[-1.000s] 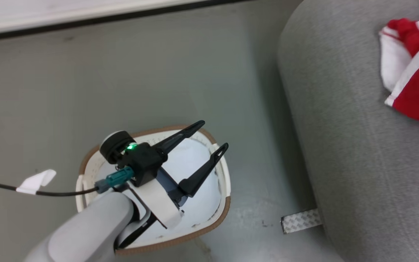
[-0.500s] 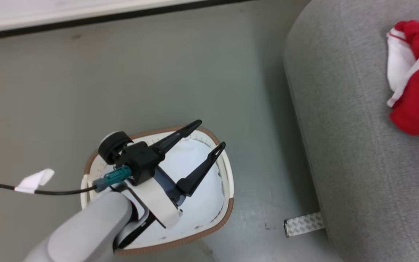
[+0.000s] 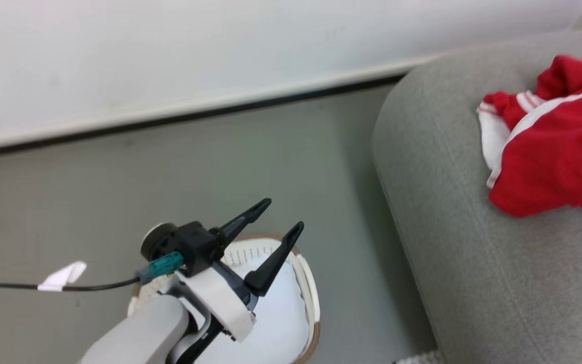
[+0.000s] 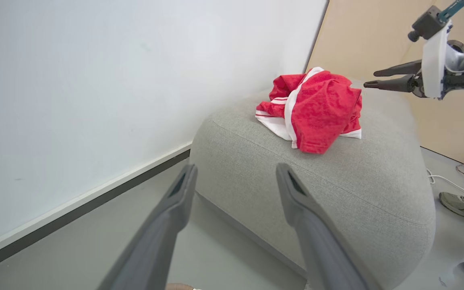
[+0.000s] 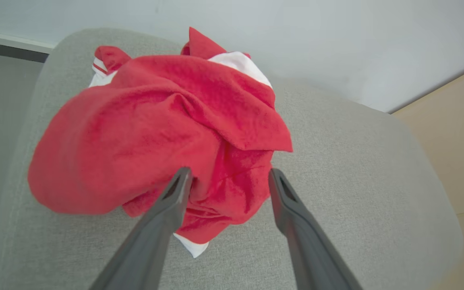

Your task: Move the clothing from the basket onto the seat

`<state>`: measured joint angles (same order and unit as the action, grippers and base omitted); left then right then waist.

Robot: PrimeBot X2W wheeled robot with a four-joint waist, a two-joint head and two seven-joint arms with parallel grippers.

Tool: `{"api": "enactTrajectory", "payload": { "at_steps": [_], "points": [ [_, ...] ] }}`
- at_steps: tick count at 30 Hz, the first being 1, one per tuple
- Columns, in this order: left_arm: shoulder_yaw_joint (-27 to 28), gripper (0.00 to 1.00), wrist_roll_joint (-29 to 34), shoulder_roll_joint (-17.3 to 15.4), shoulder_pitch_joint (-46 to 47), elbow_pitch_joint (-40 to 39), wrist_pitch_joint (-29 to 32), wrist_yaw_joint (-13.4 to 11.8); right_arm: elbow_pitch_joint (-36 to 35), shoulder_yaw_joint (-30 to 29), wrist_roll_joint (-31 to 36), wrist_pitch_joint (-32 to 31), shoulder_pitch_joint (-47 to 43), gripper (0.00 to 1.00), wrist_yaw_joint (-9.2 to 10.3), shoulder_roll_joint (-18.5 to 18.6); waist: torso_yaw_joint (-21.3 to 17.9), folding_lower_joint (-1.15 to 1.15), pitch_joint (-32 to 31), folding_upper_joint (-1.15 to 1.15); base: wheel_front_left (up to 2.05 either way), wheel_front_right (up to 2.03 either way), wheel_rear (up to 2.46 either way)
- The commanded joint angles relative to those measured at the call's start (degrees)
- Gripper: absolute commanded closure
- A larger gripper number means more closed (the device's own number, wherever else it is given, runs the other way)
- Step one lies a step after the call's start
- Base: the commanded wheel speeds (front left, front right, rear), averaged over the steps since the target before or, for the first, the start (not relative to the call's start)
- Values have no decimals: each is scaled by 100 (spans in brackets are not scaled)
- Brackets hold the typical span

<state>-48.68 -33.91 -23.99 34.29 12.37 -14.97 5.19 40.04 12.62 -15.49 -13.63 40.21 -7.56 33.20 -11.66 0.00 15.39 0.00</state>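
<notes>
The left gripper's (image 3: 285, 212) jaws gape over the basket (image 3: 311, 288). The right gripper's (image 5: 228, 172) jaws stand apart over the clothing (image 3: 553, 162) on the seat (image 3: 473, 253). The cable tag (image 3: 62, 276) is too small to read.

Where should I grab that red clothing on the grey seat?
Probably pinch the raised crumpled fold at the top of the clothing, coming from above: the heap stands highest there, while its edges lie flat on the seat.

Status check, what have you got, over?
Open: left gripper over the basket, right gripper at the clothing. It lies heaped on the seat. Shoes on floor beside seat.
</notes>
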Motion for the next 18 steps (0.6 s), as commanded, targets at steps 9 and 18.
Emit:
{"api": "enactTrajectory", "payload": {
  "at_steps": [9,18],
  "points": [
    [880,0,-165,28,-608,4,-20,-285,-1490,-123,-624,327,-880,0,14,83,434,0,-1113,0,0,0,0],
    [2174,0,-69,-15,-1401,-21,-18,-639,-2733,-769,-511,1045,-1823,0,14,-603,842,0,-1574,0,0,0,0]
  ]
}}
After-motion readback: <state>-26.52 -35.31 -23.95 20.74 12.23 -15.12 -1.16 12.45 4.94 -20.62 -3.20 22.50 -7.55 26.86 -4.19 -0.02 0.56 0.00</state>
